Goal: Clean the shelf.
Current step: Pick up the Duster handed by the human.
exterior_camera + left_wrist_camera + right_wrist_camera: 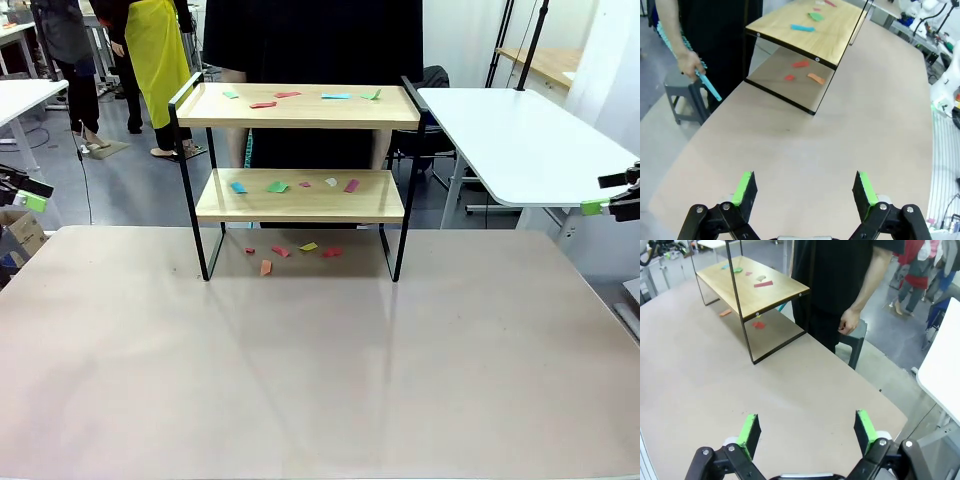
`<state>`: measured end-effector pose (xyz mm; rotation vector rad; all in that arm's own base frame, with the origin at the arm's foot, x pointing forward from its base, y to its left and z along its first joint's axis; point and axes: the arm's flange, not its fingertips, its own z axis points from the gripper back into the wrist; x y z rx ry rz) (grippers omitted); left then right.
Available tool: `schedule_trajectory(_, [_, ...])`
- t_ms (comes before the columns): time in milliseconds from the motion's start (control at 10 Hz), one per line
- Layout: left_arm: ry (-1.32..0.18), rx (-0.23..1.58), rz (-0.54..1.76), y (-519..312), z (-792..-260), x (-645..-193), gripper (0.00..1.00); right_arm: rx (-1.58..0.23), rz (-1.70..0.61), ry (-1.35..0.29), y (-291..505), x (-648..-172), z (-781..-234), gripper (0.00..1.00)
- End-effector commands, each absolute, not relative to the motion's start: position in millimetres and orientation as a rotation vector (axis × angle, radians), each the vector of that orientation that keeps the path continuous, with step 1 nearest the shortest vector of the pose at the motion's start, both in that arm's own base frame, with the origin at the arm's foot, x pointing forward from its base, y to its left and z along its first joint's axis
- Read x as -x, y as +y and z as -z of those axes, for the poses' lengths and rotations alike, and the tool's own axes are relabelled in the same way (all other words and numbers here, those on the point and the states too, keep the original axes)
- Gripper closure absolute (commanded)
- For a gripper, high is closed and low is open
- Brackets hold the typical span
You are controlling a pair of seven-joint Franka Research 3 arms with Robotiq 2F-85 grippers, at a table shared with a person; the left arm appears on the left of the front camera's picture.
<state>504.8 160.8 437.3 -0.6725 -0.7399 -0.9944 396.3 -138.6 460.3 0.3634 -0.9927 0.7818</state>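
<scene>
While both arms wait out at the flanks, the shelf (300, 108) stands at twelve o'clock on the table (320, 380), near its far edge and with its long side towards the robot. That probably lets either arm come at both boards from the open front.

Coloured paper scraps (277, 186) are what make it dirty. Five lie across the upper board (310, 118), five more on the lower board (300, 205), and a few sit on the tabletop between the black legs, towards the twelve o'clock side of the table. They lie flat and loose, so I judge they need sweeping or pinching off one at a time.

The left gripper (805, 187) hovers at nine o'clock, off the table's left edge, with its jaws spread wide and nothing between the green pads (744, 186). The right gripper (807, 427) mirrors it at three o'clock, also spread and empty. Both look like ready poses, kept clear of the work area.

A person (310, 40) stands just behind the shelf. One hand (690, 64) holds a slim teal tool (709, 86) pointing down at their side, perhaps for brushing, though I cannot tell what it is. The cleaning appears not yet begun.
</scene>
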Motion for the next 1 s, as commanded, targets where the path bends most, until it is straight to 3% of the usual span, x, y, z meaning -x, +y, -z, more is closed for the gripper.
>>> schedule_trajectory(0, [-0.840,0.728,0.995,168.3,-440.6,-520.1,0.00,-0.396,-0.790,-1.079,-162.4,-419.3,-465.3,0.00])
schedule_trajectory(100, [-0.922,0.837,1.032,181.2,-436.7,-531.7,0.00,-0.458,-0.831,-1.114,-175.9,-432.7,-467.6,0.00])
schedule_trajectory(300, [-0.927,0.919,1.073,201.8,-418.1,-547.8,0.00,-0.562,-0.872,-1.164,-202.6,-451.3,-460.8,0.00])
schedule_trajectory(600, [-1.071,0.956,1.111,224.0,-399.2,-562.2,0.00,-0.562,-0.851,-1.233,-236.6,-460.8,-449.1,0.00])
schedule_trajectory(900, [-1.103,1.003,1.108,232.4,-383.6,-580.1,0.00,-0.579,-0.843,-1.260,-255.1,-470.1,-437.6,0.00])
